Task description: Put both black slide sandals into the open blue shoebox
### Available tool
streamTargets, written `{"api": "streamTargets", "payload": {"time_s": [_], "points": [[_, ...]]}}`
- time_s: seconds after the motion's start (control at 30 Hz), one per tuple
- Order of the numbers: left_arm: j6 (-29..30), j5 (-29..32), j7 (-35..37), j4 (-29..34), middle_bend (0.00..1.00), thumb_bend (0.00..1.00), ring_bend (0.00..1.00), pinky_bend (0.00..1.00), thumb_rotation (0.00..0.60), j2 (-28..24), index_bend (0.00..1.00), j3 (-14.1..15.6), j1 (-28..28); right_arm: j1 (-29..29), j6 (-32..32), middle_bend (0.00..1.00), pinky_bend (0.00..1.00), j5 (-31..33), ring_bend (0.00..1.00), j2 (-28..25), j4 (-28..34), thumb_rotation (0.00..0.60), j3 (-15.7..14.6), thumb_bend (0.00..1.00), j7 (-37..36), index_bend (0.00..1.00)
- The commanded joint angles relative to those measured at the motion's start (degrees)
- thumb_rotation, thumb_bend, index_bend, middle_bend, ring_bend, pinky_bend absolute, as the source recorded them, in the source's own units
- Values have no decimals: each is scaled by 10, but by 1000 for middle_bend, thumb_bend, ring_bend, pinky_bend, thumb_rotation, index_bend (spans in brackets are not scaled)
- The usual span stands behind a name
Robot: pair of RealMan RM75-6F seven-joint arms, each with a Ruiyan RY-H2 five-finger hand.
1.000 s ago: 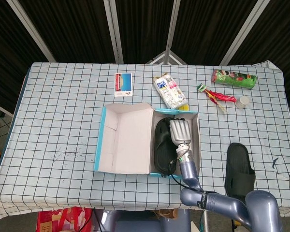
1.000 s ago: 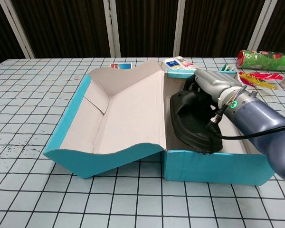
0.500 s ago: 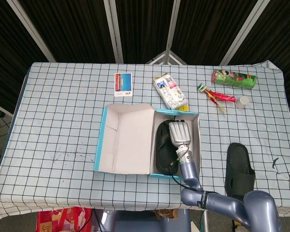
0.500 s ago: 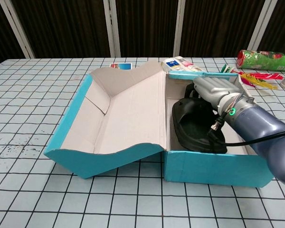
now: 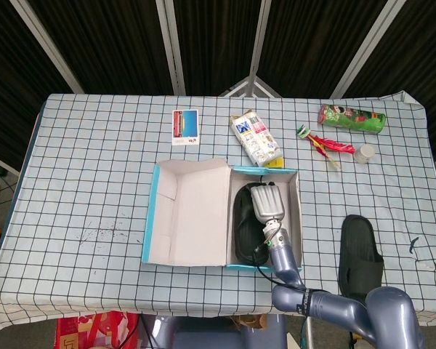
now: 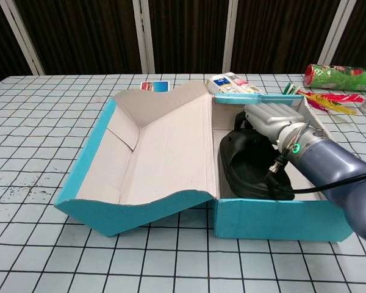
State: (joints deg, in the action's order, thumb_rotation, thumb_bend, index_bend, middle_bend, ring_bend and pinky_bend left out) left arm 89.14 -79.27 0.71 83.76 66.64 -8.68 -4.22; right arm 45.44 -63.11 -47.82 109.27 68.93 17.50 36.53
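Observation:
The open blue shoebox (image 5: pixel 299 214) (image 6: pixel 274 221) stands at the table's middle, its lid (image 5: pixel 192 211) folded out to the left. One black slide sandal (image 5: pixel 243 218) (image 6: pixel 250 170) lies inside the box. My right hand (image 5: pixel 265 201) (image 6: pixel 272 119) reaches into the box and holds this sandal by its strap, fingers pointing toward the far wall; the thumb is hidden. The second black sandal (image 5: pixel 360 251) lies on the cloth to the right of the box, near the front edge. My left hand shows in neither view.
Behind the box lie a white snack pack (image 5: pixel 256 138) (image 6: pixel 234 83), a picture card (image 5: pixel 185 126), a green bag (image 5: pixel 351 118) (image 6: pixel 338 76), a red-and-yellow packet (image 5: pixel 324 144) and a small cup (image 5: pixel 364 153). Checked cloth covers the table.
The sandal has sunk from tilted to flat on the box floor, with my right hand following it down. The box and its lid shifted slightly.

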Motion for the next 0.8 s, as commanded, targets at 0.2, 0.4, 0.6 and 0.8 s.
{"api": "streamTargets", "payload": {"time_s": [0.2,0.4,0.6,0.8], "points": [[-1,-2,-1,0,0,373,0,131,600,1,55,1,-1,6,0,464,285,24,448,-24,50,600,15,602,32,573],[0,-1,0,1,0,373,0,131,600,0,55,1,0,11,-6,367,234,67,343,-34,83,600,28,450,63,448],[-3,-1,0,0,0,373,0,131,600,0,55,1,-1,20,-8,286,192,119,237,-50,116,600,43,351,94,332],[-1,-1,0,1,0,373,0,132,600,0,55,1,0,33,-15,252,171,158,202,-74,149,600,51,345,122,295]]}}
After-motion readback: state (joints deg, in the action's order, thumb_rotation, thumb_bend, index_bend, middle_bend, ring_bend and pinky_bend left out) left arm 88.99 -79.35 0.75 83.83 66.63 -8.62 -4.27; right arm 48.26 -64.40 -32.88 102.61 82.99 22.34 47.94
